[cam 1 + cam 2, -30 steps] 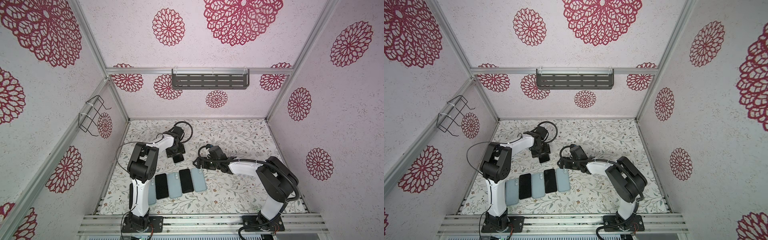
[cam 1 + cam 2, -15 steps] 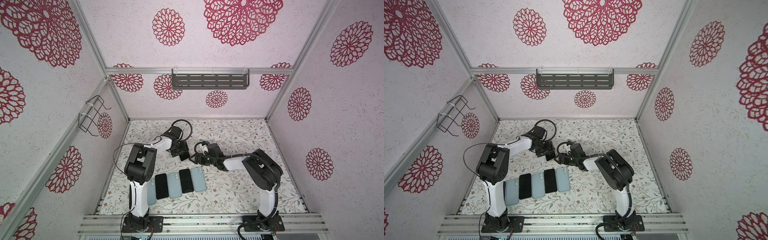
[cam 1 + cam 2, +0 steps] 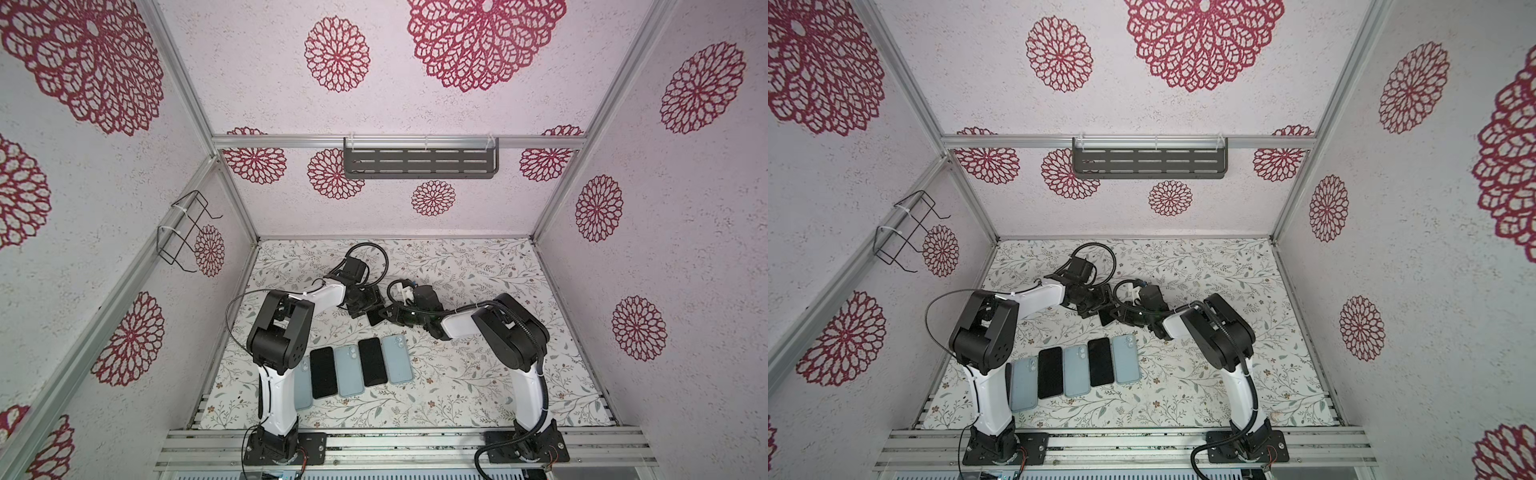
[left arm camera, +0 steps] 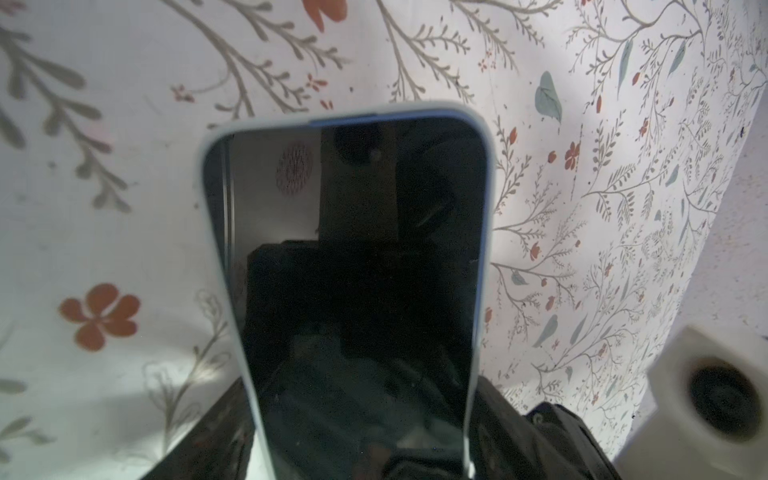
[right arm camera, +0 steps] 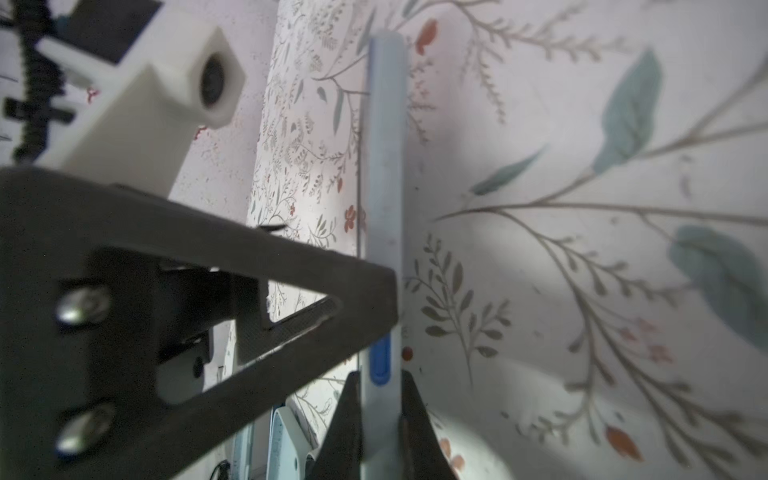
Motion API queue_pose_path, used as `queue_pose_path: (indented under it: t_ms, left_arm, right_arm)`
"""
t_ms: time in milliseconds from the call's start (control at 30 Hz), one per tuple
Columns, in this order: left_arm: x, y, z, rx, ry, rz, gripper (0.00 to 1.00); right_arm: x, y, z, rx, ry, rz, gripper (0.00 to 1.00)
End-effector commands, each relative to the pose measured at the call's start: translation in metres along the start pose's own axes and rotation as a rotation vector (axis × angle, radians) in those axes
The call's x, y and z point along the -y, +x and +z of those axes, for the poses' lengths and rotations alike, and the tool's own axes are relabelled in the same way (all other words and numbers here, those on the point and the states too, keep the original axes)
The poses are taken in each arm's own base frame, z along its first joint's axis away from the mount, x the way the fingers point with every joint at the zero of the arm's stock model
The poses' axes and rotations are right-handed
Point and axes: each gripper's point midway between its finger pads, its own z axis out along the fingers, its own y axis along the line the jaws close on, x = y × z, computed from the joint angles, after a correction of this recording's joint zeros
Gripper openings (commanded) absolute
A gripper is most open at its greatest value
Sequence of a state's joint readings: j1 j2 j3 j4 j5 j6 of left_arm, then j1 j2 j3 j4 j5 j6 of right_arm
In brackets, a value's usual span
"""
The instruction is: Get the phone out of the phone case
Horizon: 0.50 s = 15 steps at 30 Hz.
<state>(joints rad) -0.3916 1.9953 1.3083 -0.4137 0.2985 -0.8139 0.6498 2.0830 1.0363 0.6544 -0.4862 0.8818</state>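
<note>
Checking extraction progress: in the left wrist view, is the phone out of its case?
No, the pale case rim wraps the dark phone screen's top and both sides.

black glass phone screen [image 4: 357,291]: dark, no text showing
pale blue soft phone case [image 4: 415,112]: no brand i can read

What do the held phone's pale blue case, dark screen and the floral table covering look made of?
The pale blue phone case looks like matte silicone or soft plastic: rounded edge, no glare. The dark phone screen looks like glossy glass: mirrors a red wall flower. The floral table covering: printed cloth or vinyl, matte; unclear which.
</note>
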Motion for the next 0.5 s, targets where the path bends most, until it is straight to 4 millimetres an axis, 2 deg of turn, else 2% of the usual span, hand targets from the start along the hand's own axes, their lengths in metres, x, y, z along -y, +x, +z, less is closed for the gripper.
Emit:
queue_pose_path:
  t_ms: [0, 33, 100, 200, 333, 400, 467]
  left_arm:
    - [0.032, 0.013, -0.027, 0.01, 0.072, 0.049, 0.6]
    - [0.037, 0.012, -0.035, 0.029, 0.082, 0.059, 0.65]
    - [0.045, 0.008, -0.061, 0.103, 0.104, 0.084, 0.84]
    - [0.056, 0.0, -0.111, 0.252, 0.149, 0.136, 0.98]
    - [0.093, 0.003, -0.183, 0.434, 0.368, 0.233, 0.97]
    - [0.117, 0.01, -0.22, 0.503, 0.522, 0.292, 0.97]
    - [0.142, 0.022, -0.246, 0.498, 0.674, 0.348, 0.97]
  right_arm:
    - [-0.038, -0.029, -0.025, 0.089, -0.064, -0.052, 0.0]
    - [-0.044, -0.032, -0.033, 0.104, -0.075, -0.056, 0.0]
    - [-0.052, -0.037, -0.058, 0.134, -0.078, -0.063, 0.0]
    - [-0.071, -0.049, -0.102, 0.185, -0.11, -0.082, 0.0]
    - [-0.11, -0.071, -0.175, 0.291, -0.236, -0.109, 0.0]
    - [-0.137, -0.08, -0.211, 0.344, -0.333, -0.135, 0.0]
    - [-0.161, -0.084, -0.237, 0.377, -0.407, -0.171, 0.0]
